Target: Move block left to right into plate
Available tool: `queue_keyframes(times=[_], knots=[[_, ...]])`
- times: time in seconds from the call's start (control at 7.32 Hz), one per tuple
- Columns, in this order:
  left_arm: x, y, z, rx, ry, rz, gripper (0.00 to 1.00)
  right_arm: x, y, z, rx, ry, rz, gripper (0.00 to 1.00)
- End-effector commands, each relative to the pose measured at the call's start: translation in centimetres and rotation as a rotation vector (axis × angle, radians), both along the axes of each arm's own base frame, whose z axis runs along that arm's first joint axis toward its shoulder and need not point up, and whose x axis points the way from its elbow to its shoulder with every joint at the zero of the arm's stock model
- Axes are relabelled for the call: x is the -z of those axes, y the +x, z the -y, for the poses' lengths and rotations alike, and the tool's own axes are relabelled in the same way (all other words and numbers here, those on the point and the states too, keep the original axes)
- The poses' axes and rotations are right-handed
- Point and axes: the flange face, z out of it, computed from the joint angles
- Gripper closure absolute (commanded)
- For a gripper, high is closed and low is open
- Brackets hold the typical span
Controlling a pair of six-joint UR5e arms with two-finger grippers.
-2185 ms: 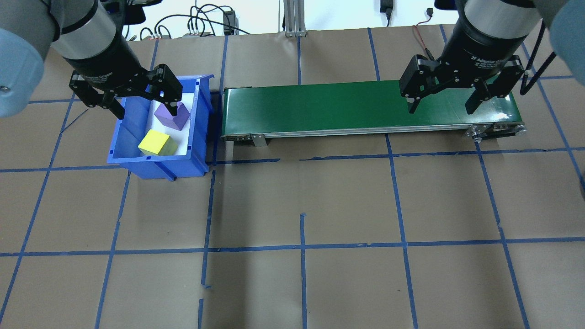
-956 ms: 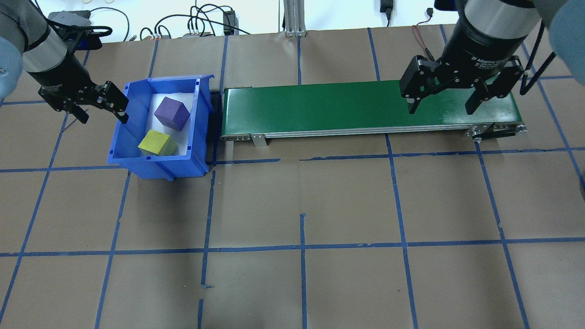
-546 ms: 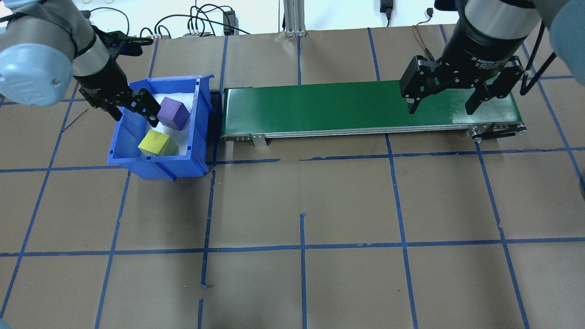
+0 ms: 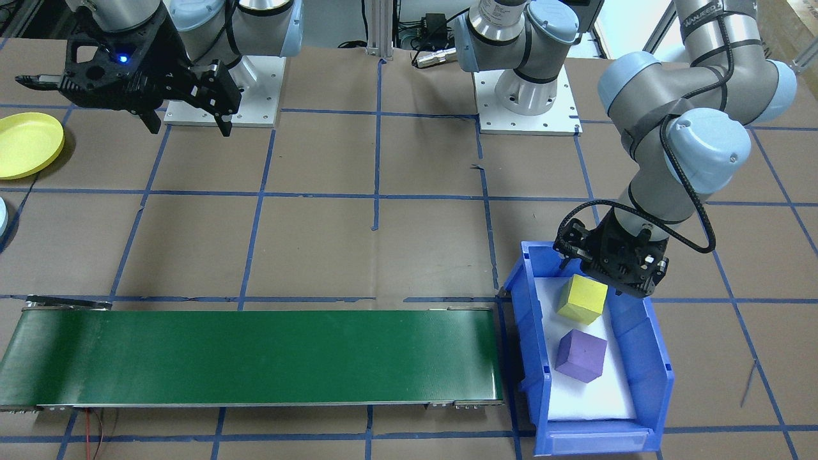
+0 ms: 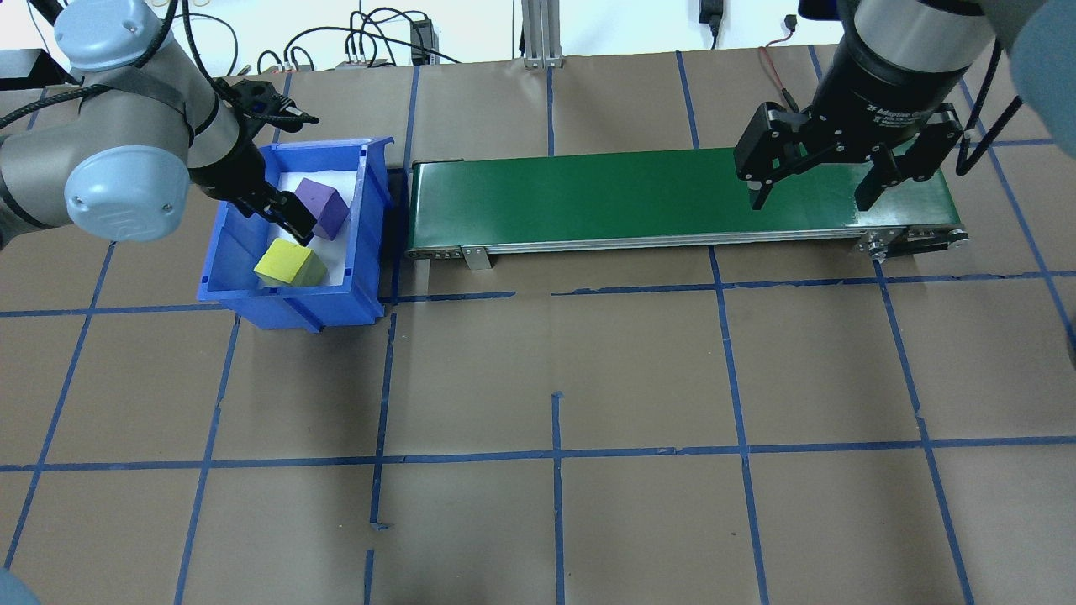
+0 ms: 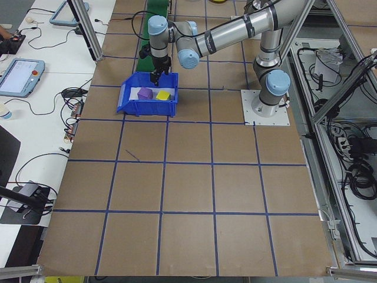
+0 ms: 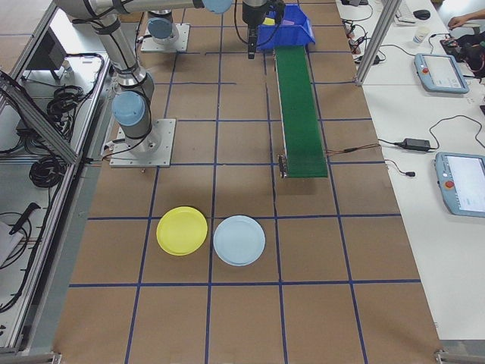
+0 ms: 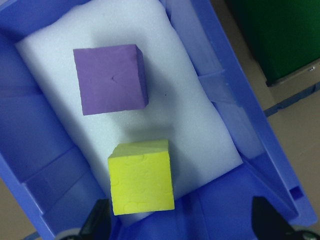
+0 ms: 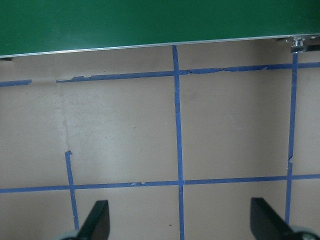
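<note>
A purple block (image 5: 324,206) and a yellow block (image 5: 290,262) lie on white foam inside the blue bin (image 5: 286,294). My left gripper (image 5: 294,223) hangs over the bin, open and holding nothing. In the left wrist view its fingertips (image 8: 97,222) frame the yellow block (image 8: 141,177), with the purple block (image 8: 110,79) beyond. My right gripper (image 5: 809,197) hovers open above the bare table beside the green conveyor (image 5: 588,197). A yellow plate (image 7: 182,230) and a light blue plate (image 7: 239,240) sit on the table past the conveyor's end.
The conveyor (image 4: 249,358) runs from beside the bin (image 4: 664,377) toward the robot's right. The yellow plate (image 4: 25,144) also shows at the front view's left edge. Brown paper with blue tape lines covers the table. Cables lie along the far edge.
My left arm came down over the bin and turned its wrist toward the blocks. The right arm and both blocks stayed put.
</note>
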Motion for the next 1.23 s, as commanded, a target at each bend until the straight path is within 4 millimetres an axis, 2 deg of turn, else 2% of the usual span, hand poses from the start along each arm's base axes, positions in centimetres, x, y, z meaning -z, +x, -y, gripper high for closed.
queue_keyframes(times=[0.0, 0.41, 0.68, 0.96, 1.09], knots=[[2.2, 1.6, 0.4, -0.019, 0.032, -0.006, 0.00, 0.0, 0.0, 0.0, 0.000, 0.000, -0.001, 0.00], [4.3, 1.3, -0.3, -0.022, 0.069, -0.029, 0.00, 0.0, 0.0, 0.0, 0.000, 0.000, 0.000, 0.00], [5.8, 1.5, 0.2, -0.024, 0.064, -0.028, 0.00, 0.0, 0.0, 0.0, 0.000, 0.000, 0.000, 0.00], [5.6, 1.8, 1.1, -0.019, 0.033, -0.010, 0.02, 0.0, 0.0, 0.0, 0.000, 0.000, 0.000, 0.00], [6.1, 1.9, 1.3, -0.019, 0.041, -0.010, 0.02, 0.0, 0.0, 0.0, 0.000, 0.000, 0.000, 0.00]])
